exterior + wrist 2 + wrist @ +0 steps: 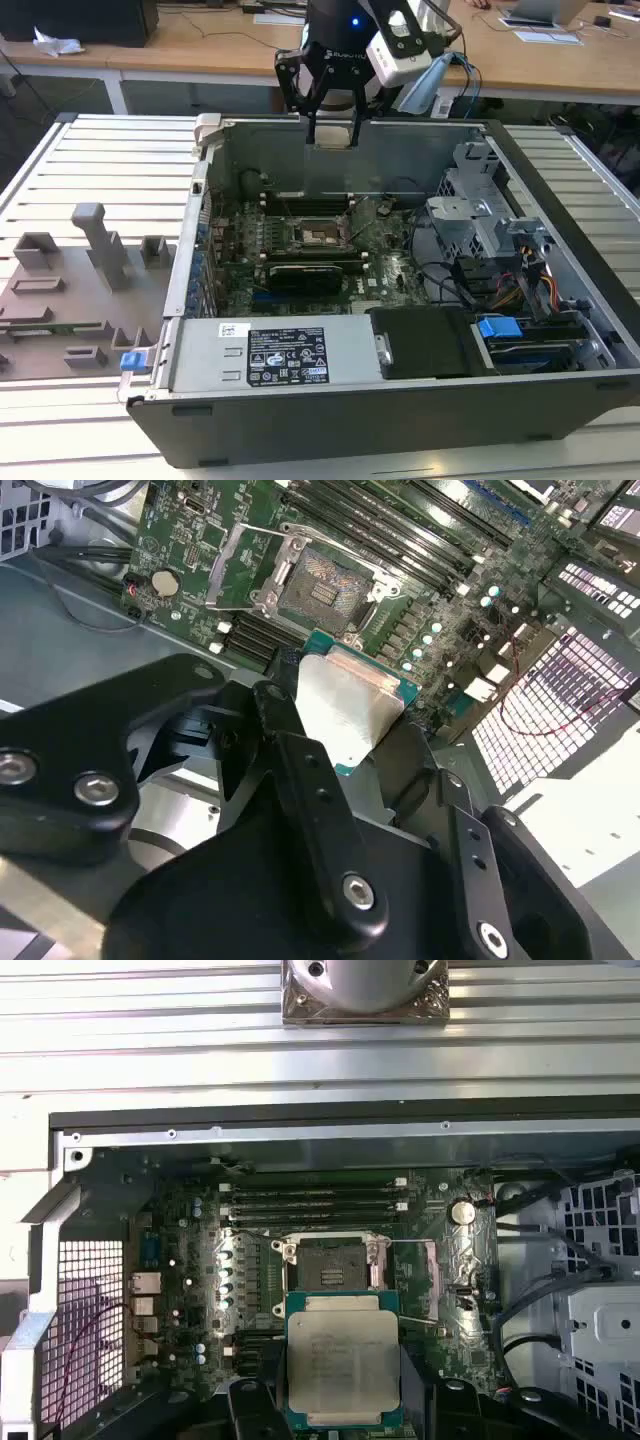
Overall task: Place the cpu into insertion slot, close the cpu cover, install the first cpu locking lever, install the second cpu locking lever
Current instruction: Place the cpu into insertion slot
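My gripper (333,133) hangs above the motherboard in the open computer case (190,260), shut on the cpu (331,137). In both wrist views the cpu (343,1358) (345,705) shows as a flat square chip with a silver-grey top, clamped between the black fingers (275,720). The insertion slot (320,237) (335,1263) (325,585) lies open on the green motherboard (385,270), below the chip and apart from it, with its contact field uncovered. The cpu cover (245,565) (415,1280) is swung open, beside the slot.
A long black expansion card (305,275) lies just on the near side of the slot, and memory slots (315,1198) run along its far side. A power supply (270,355) fills the case's front. Drive cage (480,220) and cables (530,290) crowd the exterior view's right. Grey fixtures (70,290) stand on the exterior view's left.
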Controlling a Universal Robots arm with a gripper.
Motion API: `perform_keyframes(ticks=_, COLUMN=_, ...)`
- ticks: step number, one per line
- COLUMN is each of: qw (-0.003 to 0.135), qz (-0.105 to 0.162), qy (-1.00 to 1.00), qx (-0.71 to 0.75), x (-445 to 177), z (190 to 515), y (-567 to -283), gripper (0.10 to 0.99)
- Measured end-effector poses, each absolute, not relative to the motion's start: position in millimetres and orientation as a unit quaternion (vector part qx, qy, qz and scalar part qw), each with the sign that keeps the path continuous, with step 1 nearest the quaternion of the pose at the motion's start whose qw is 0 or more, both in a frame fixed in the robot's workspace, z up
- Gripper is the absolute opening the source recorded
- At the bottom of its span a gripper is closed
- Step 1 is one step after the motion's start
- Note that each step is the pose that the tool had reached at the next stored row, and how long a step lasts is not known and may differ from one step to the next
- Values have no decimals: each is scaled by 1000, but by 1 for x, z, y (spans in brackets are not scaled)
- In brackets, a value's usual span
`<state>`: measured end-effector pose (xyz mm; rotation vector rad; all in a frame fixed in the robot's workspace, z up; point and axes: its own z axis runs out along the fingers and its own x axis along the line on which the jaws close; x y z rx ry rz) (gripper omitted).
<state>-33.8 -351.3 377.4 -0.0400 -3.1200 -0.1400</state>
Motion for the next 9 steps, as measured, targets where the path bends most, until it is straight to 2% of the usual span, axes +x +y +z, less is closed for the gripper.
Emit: perform_keyframes(ticks=9, qw=9, qz=-45, qy=-999, qx=-13, x=-34, z=362, y=-351, gripper=545)
